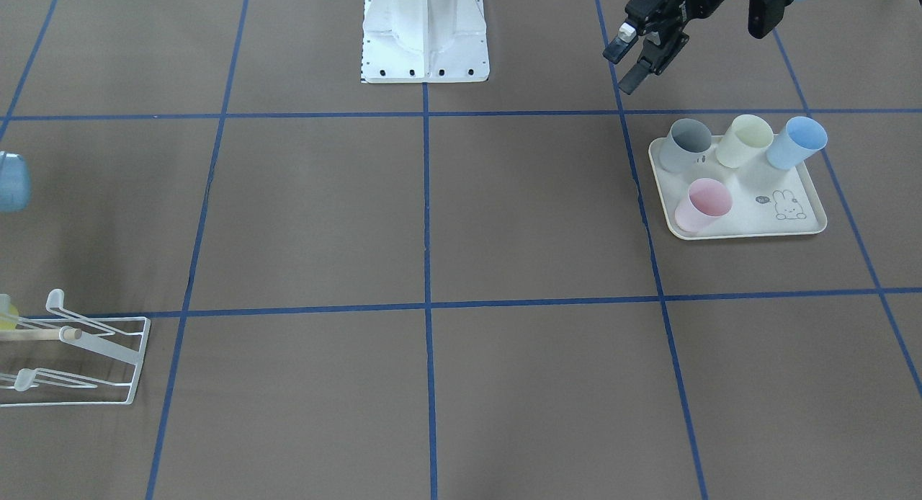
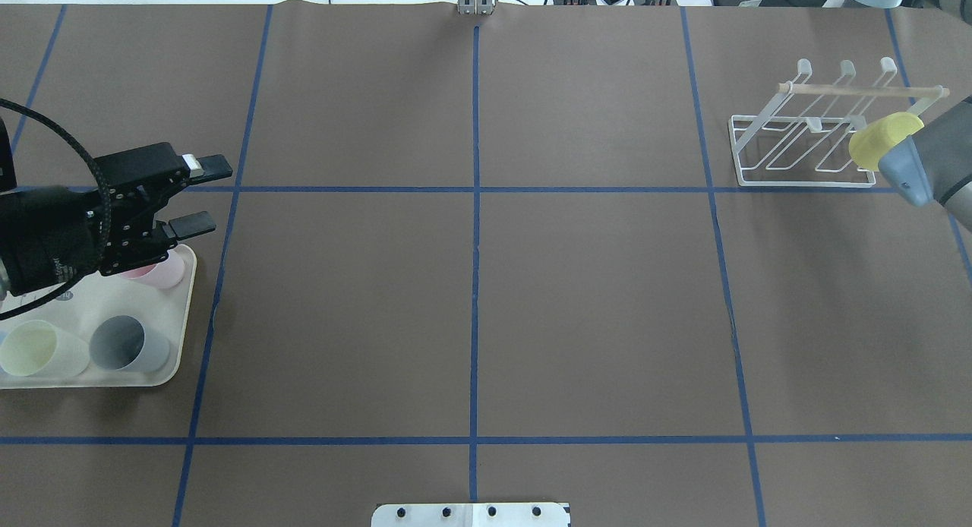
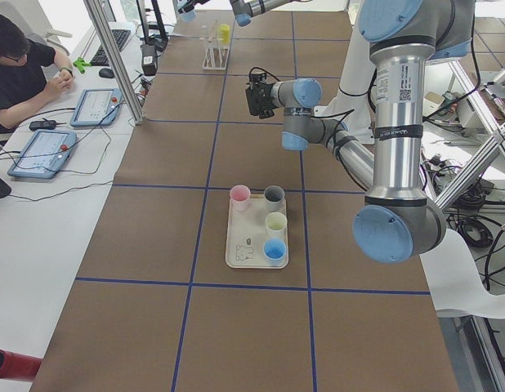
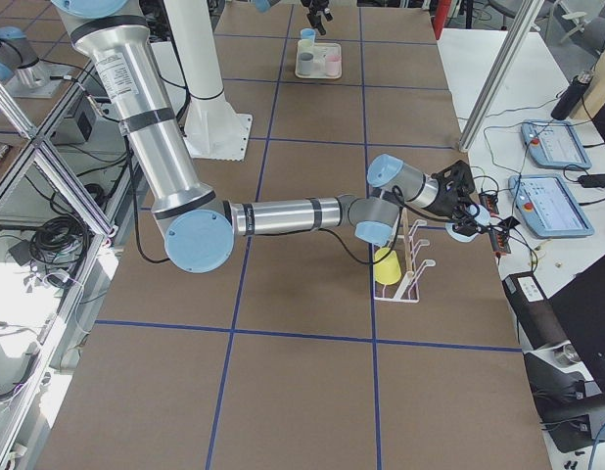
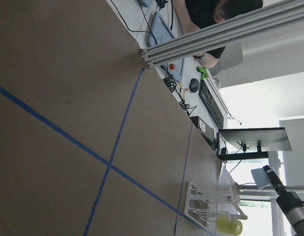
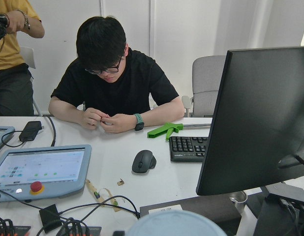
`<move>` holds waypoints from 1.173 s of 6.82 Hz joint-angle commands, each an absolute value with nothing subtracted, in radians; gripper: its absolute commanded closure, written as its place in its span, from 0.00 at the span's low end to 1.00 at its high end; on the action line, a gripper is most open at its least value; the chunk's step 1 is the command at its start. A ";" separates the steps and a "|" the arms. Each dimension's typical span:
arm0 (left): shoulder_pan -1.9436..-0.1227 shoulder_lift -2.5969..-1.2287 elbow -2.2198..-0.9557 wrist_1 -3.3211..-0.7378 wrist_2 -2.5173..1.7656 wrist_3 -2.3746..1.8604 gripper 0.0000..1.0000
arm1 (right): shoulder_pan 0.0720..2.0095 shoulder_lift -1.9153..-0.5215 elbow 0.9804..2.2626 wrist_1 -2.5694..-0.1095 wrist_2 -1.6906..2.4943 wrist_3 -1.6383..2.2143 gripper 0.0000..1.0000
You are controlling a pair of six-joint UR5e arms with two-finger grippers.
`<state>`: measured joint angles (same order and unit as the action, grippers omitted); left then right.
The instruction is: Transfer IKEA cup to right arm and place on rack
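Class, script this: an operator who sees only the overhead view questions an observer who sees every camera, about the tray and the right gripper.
Operator: My frame cuts the tray off. What am I missing?
Observer: A blue cup, the fourth cup on it, plain in the front view.
Operator: Where is the right gripper? It is out of my frame.
Observer: The right-side view shows it raised beyond the rack, on the operators' side. It is closed on something.
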<state>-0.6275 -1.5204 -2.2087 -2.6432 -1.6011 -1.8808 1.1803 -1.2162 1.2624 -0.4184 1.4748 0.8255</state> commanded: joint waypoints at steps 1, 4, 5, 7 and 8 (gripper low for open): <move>-0.630 -1.519 -2.206 -2.643 -1.606 -1.881 0.00 | 1.137 -1.284 1.272 -0.342 1.326 0.790 1.00; -0.630 -1.513 -2.200 -2.643 -1.608 -1.881 0.00 | 1.076 -1.331 1.261 -0.285 1.258 0.792 1.00; -0.630 -1.513 -2.200 -2.643 -1.608 -1.881 0.00 | 1.057 -1.345 1.264 -0.284 1.234 0.793 1.00; -0.629 -1.514 -2.200 -2.643 -1.609 -1.881 0.00 | 1.046 -1.379 1.253 -0.235 1.232 0.788 1.00; -0.629 -1.516 -2.200 -2.643 -1.609 -1.881 0.00 | 1.046 -1.384 1.253 -0.233 1.230 0.788 1.00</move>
<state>-0.6291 -1.5140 -2.1997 -2.6430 -1.6087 -1.8807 1.0499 -1.3746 1.2557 -0.2429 1.2330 0.7892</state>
